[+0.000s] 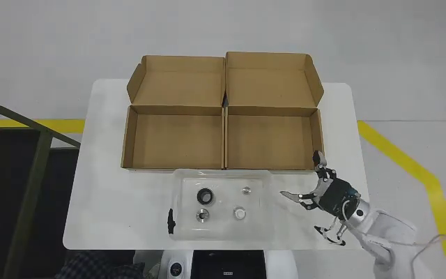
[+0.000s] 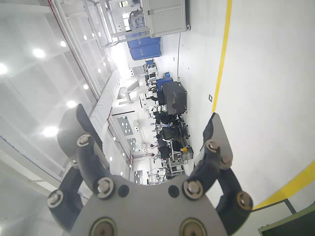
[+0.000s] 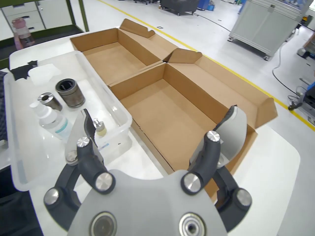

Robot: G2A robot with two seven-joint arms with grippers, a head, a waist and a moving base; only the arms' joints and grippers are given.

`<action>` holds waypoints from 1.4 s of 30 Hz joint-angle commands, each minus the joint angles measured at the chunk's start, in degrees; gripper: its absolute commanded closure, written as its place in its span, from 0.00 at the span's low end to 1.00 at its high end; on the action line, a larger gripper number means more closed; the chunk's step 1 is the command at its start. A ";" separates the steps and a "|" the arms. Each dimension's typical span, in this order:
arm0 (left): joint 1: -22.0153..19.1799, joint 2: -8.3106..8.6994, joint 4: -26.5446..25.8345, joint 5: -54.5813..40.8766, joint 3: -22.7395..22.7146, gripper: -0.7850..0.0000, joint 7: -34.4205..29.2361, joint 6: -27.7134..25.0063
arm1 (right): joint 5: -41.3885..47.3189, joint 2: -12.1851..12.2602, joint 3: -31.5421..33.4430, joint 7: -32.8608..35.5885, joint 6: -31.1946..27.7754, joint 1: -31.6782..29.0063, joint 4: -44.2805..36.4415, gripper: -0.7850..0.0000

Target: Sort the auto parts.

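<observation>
Right gripper (image 1: pixel 301 174) agape beside tray (image 1: pixel 223 172); bushing (image 1: pixel 205 195) inside, apart.

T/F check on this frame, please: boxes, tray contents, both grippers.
1. The left cardboard box and right cardboard box are empty. True.
2. The right gripper holds the linear bearing. False: it is open and empty, beside the clear tray.
3. The clear tray holds four items. True.
4. The spray bottle is in the right cardboard box. False: it is in the tray.
5. The left gripper is open. True.
</observation>
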 commanded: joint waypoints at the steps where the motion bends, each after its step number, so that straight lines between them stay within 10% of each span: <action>1: 0.00 0.00 0.00 0.00 0.00 0.00 0.00 0.00 | -0.24 0.14 -1.37 1.57 -1.72 0.32 -1.09 0.00; 42: 0.00 0.00 0.00 0.00 0.00 0.00 0.00 0.00 | -5.25 1.80 -24.16 21.24 -6.80 10.85 3.02 0.00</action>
